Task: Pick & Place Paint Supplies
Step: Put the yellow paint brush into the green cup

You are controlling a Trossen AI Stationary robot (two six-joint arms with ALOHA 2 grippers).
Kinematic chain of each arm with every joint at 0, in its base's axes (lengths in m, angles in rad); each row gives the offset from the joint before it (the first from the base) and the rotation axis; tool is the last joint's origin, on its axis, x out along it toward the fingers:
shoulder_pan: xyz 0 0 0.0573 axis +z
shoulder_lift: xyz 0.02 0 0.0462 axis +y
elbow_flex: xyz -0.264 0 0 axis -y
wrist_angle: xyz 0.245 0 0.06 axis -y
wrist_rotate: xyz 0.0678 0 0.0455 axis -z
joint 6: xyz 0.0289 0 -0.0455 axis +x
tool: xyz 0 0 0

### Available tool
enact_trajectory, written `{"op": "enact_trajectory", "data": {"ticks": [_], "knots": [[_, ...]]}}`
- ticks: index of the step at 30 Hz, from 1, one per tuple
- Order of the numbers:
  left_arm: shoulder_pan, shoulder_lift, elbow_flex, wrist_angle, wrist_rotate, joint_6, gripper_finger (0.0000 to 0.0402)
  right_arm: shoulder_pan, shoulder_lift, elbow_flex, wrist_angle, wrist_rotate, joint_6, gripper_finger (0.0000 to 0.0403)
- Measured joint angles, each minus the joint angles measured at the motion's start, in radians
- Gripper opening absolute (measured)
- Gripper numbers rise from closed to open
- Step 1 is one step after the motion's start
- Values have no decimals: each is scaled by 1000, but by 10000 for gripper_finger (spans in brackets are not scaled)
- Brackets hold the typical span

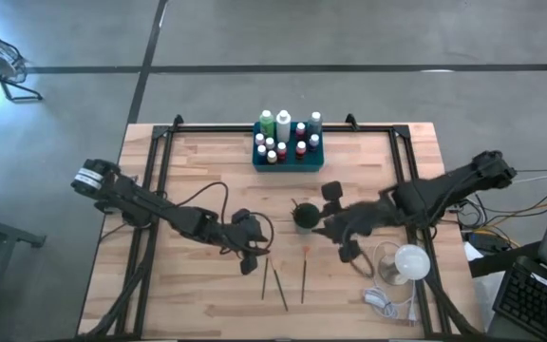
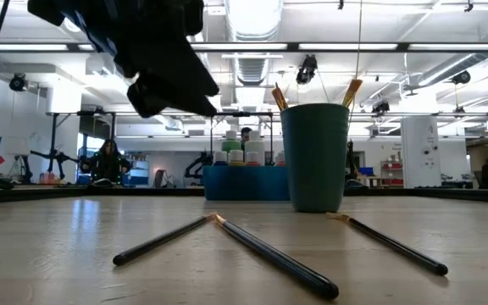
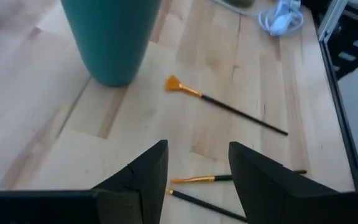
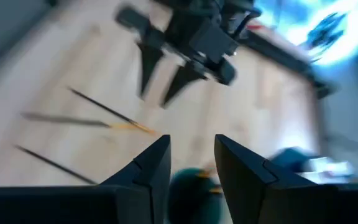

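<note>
Black-handled paintbrushes [image 1: 282, 282] lie loose on the near part of the pale wooden table [image 1: 188, 161], three of them in all: two cross close to each other, their thin round handles running toward the near edge, and a third [image 1: 304, 271] with an orange fan-shaped tip lies just beside them to the right. The left gripper [image 1: 248, 260] hovers above the crossed pair, its two dark wedge-shaped fingers [image 3: 143, 177] held partly apart with nothing between them; in the left wrist view the two brushes show right under the gap. Beyond the brushes, at the middle of the table, stands the dark green round cup [image 2: 316, 158], smooth-walled and slightly tapered, with two brush ends sticking up out of its mouth. The right gripper [image 1: 331, 231] hangs just beside and above this cup, on its right side; in the right wrist view its fingers [image 4: 150, 171] stand a narrow gap apart over the cup's rim, and I cannot make out anything held between them. At the far edge sits the teal rectangular tray [image 1: 289, 157], well apart from both grippers, packed with upright white-capped bottles [image 1: 285, 133] in pink, maroon, green and white, the taller ones at the back.
</note>
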Motion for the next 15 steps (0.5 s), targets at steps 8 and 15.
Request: {"op": "enact_trajectory", "data": {"ticks": [8,15], "knots": [[0,-76,0,-7,-78,-8,174,60,84,0,81,469,-152,140],[0,-96,0,-8,-81,-27,174,67,87,0,109,626,-115,125]]}}
